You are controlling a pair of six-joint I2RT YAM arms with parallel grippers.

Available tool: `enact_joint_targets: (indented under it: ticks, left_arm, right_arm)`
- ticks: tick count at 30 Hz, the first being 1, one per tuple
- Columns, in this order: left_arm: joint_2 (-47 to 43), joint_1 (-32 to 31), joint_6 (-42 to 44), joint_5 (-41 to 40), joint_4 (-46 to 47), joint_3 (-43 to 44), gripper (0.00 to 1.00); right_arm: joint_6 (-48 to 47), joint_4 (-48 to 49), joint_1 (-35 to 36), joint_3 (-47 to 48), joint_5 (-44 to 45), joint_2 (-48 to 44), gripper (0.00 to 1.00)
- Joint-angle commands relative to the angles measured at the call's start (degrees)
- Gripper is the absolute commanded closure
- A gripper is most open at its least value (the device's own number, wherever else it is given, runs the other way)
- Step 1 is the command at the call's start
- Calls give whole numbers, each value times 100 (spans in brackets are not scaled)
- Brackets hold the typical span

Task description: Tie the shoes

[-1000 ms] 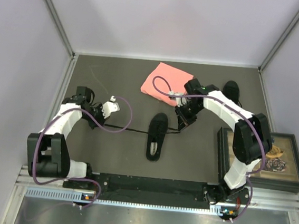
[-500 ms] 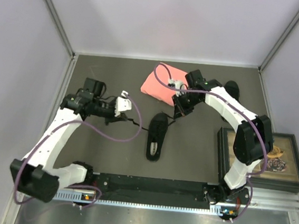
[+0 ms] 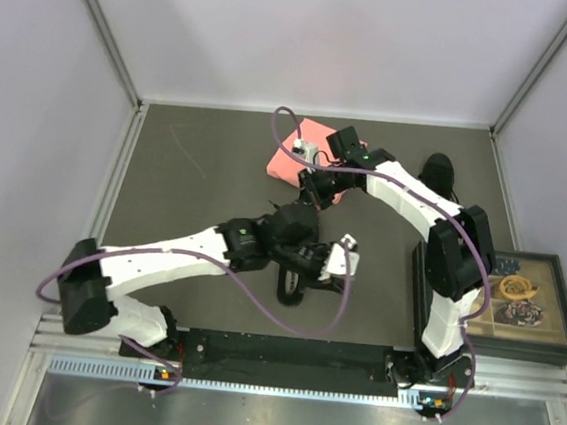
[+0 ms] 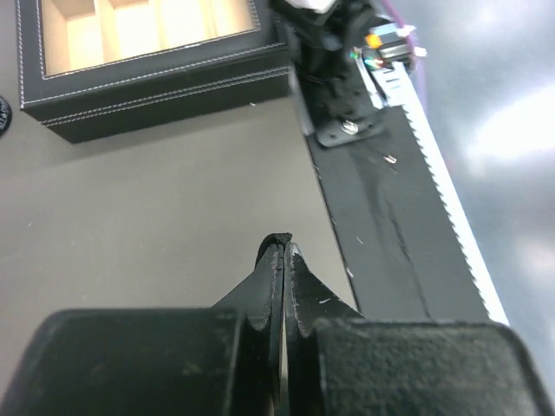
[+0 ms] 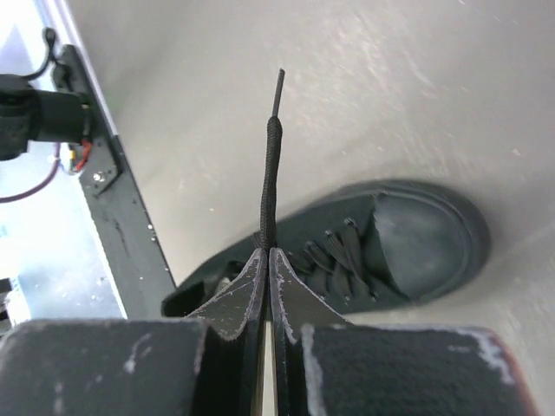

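The nearer shoe (image 5: 416, 234) lies in the middle of the top view, largely under the left arm. In the right wrist view it fills the lower right, toe cap to the right. The second shoe (image 3: 438, 171) sits at the upper right of the top view, well apart from both tools.

The right tool (image 5: 266, 253) is clamped on a lace (image 5: 270, 173) close to its end, with only a short length and the stiff tip sticking out past the fingertips. The left tool (image 4: 280, 247) is closed tight. A bit of black lace shows at its fingertips.

What could go wrong, as I judge it:
- The lace may slip out of the right tool, since the grip is so near the tip.
- A firm pull may drag the light shoe across the worktop (image 3: 185, 193) instead of tightening anything.
- The two arms meet over the shoe, so a wrist or a purple cable may snag the other arm or knock the shoe.

Counted:
- two shoes
- two tools
- two laces seen
- one pink cloth (image 3: 284, 162) at upper centre
- one compartment box (image 4: 165, 91) at the right edge of the top view
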Motion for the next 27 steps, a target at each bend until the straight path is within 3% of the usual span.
enact_joint_targets:
  ticks: [1, 2, 3, 4, 5, 6, 7, 8, 11, 17, 22, 27]
  left_arm:
    - [690, -218, -579, -476, 1572, 409, 100]
    - [762, -227, -491, -493, 1354, 532, 94]
    - [806, -219, -403, -571, 725, 829, 76]
    - [755, -192, -376, -807, 214, 980, 66]
    - [658, 60, -375, -879, -69, 1042, 62]
    - [510, 324, -401, -558, -229, 904, 59]
    - [29, 648, -550, -224, -343, 746, 49]
    - [-262, 1313, -673, 41, -283, 544, 42]
    - [-1379, 2352, -456, -18, -396, -238, 28]
    - [-2181, 3533, 1801, -10, -1424, -1048, 29]
    - [-2226, 3666, 2970, -150, -793, -1488, 28]
    - [-1778, 3675, 3526, -45, -696, -1383, 32]
  right_arm:
    - [-90, 326, 32, 86, -638, 41, 100]
    - [-152, 230, 23, 103, -708, 84, 100]
    - [-196, 211, 23, 104, -805, 94, 100]
    - [-266, 194, 23, 104, -840, 94, 100]
    - [-293, 194, 32, 95, -884, 94, 100]
    - [-310, 185, 23, 86, -980, 102, 100]
    - [-319, 202, 23, 95, -1034, 102, 100]
    - [-319, 229, 23, 69, -1086, 111, 100]
    - [-310, 334, 41, 42, -1333, 129, 100]
    - [-486, 264, 93, 24, -1579, 120, 100]
    - [-723, -34, 216, 68, -1614, 85, 100]
    - [-811, -219, 304, 86, -1579, -3, 100]
